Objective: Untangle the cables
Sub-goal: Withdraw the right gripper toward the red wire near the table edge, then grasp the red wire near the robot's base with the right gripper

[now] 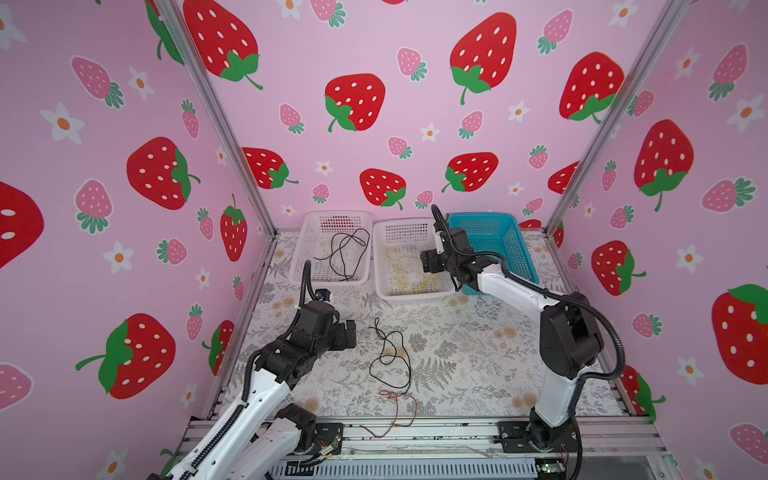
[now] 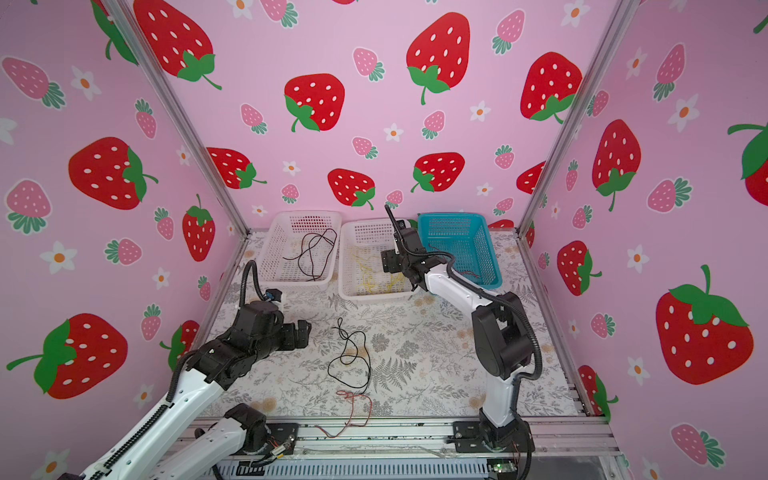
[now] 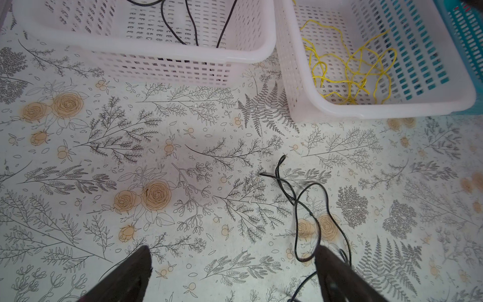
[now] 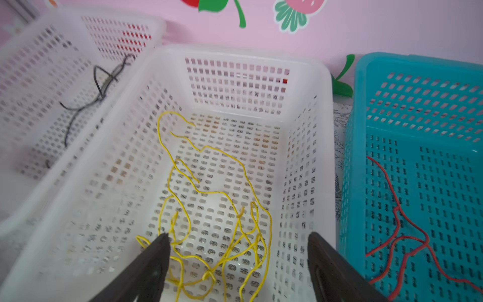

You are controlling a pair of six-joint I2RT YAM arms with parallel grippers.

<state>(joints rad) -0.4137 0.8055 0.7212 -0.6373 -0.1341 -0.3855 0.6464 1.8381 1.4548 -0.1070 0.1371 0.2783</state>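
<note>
The right gripper (image 4: 237,238) hangs over the middle white basket (image 4: 235,53) with its jaws spread and empty. The yellow cables (image 4: 211,193) lie tangled on that basket's floor. The left gripper (image 3: 234,251), also spread and empty, hovers above the floral mat (image 3: 78,183), just left of a loose black cable (image 3: 295,240). A loose red cable (image 1: 395,411) lies nearer the front edge. A second black cable (image 1: 343,253) lies in the left white basket (image 1: 338,214), and a second red cable (image 4: 397,217) lies in the teal basket (image 4: 418,61) on the right.
</note>
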